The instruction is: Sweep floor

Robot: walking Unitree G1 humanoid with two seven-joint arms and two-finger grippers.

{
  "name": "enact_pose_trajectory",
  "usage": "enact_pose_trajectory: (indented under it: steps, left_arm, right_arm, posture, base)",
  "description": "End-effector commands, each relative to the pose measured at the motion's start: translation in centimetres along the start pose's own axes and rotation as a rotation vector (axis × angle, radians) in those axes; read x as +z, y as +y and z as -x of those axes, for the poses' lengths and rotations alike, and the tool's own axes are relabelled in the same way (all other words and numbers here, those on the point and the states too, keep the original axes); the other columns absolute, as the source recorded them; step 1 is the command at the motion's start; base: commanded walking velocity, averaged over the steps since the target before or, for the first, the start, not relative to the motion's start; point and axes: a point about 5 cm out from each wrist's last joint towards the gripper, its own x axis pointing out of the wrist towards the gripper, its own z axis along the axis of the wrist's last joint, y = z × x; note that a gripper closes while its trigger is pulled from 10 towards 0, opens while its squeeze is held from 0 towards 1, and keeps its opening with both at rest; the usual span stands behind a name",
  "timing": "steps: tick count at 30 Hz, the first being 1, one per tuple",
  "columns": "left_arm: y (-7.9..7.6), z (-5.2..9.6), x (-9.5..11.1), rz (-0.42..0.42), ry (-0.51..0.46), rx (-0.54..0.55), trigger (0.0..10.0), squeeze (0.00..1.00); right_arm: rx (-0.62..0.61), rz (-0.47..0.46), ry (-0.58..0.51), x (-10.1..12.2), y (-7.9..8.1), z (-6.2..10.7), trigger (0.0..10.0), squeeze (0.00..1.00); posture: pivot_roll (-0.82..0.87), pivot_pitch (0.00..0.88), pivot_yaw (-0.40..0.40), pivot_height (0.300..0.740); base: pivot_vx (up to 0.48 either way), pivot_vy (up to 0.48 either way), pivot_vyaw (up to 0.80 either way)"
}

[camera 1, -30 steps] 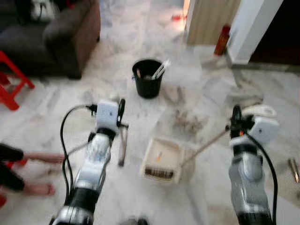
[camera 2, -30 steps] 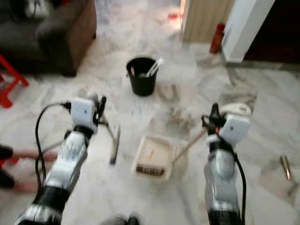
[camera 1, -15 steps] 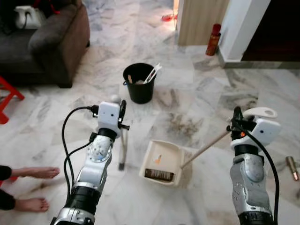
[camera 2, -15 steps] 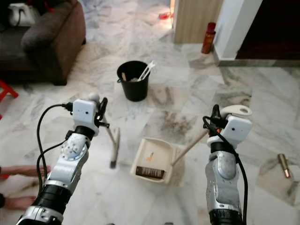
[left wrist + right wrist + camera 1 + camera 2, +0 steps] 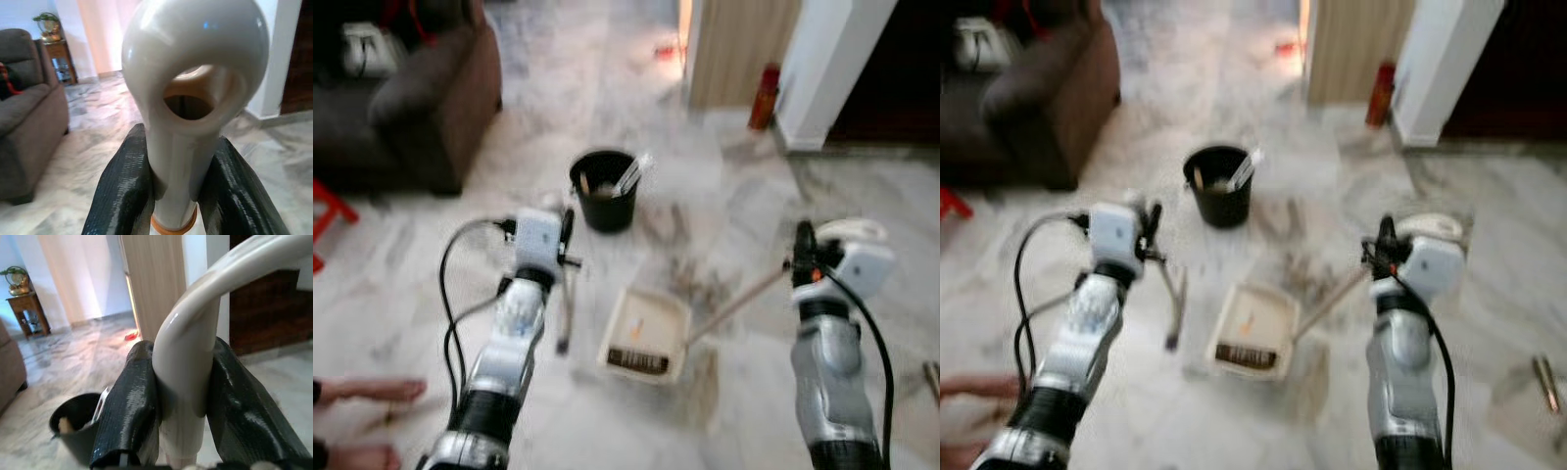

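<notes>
My left gripper (image 5: 566, 235) is shut on the white, loop-ended broom handle (image 5: 190, 98), its black fingers (image 5: 122, 191) pressed against both sides. The broom (image 5: 564, 313) hangs down to the marble floor, left of the dustpan. My right gripper (image 5: 800, 257) is shut on the curved top of the dustpan handle (image 5: 188, 357). That long handle (image 5: 734, 304) slants down to the cream dustpan (image 5: 641, 333), which lies on the floor between my arms with a dark strip at its near end. A patch of dirt (image 5: 700, 279) lies just beyond the pan.
A black bucket (image 5: 605, 191) with sticks in it stands ahead. A dark sofa (image 5: 421, 108) is at the far left and a red stool (image 5: 325, 220) beside it. A red bottle (image 5: 764, 96) stands by the white pillar. A person's limbs (image 5: 362, 392) show at lower left.
The view has shifted and gone blurred, so the camera moved. Both grippers keep the same hold on broom and dustpan handle; the pan has moved forward over the floor.
</notes>
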Motion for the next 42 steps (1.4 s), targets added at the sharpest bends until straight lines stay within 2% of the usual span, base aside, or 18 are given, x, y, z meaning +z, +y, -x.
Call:
enact_pose_trajectory:
  steps: [1,10,13,18,26,32,42]
  left_arm:
    - [0.8,-0.3,1.2,-0.026,-0.059,0.020,10.0,0.00]
    - [0.8,-0.3,1.2,-0.023,-0.058,0.023,10.0,0.00]
    - [0.8,-0.2,1.1,-0.023,-0.058,0.025,10.0,0.00]
    - [0.8,-0.2,1.1,-0.018,-0.059,0.028,10.0,0.00]
    - [0.6,-0.2,0.9,-0.016,-0.054,0.021,10.0,0.00]
    - [0.6,-0.1,0.9,-0.015,-0.052,0.024,10.0,0.00]
    - [0.5,-0.1,0.9,-0.015,-0.055,0.026,10.0,0.00]
  right_arm:
    - [0.013,-0.037,-0.091,2.1,0.7,-0.7,10.0,0.00]
    - [0.004,-0.056,-0.143,3.9,0.9,-1.4,10.0,0.00]
    - [0.001,-0.072,-0.184,5.2,1.1,-1.7,10.0,0.00]
    - [0.010,-0.109,-0.289,8.6,1.7,-2.7,10.0,0.00]
    - [0.068,-0.149,-0.402,12.8,4.2,-3.9,10.0,0.00]
    - [0.100,-0.174,-0.416,13.8,5.3,-4.2,10.0,0.00]
    - [0.114,-0.192,-0.382,13.4,5.6,-3.9,10.0,0.00]
  posture:
    - [0.05,0.107,-0.006,0.740]
    - [0.05,0.116,-0.010,0.740]
    - [0.05,0.117,-0.010,0.740]
    - [0.05,0.118,-0.011,0.740]
    - [0.04,0.119,-0.014,0.740]
    - [0.04,0.118,-0.016,0.740]
    - [0.04,0.120,-0.018,0.740]
  base:
    - [0.322,0.000,0.00]
    - [0.326,0.000,0.00]
    - [0.326,0.000,0.00]
    - [0.190,0.000,0.00]
    - [0.000,0.000,0.00]
    - [0.000,0.000,0.00]
    - [0.000,0.000,0.00]
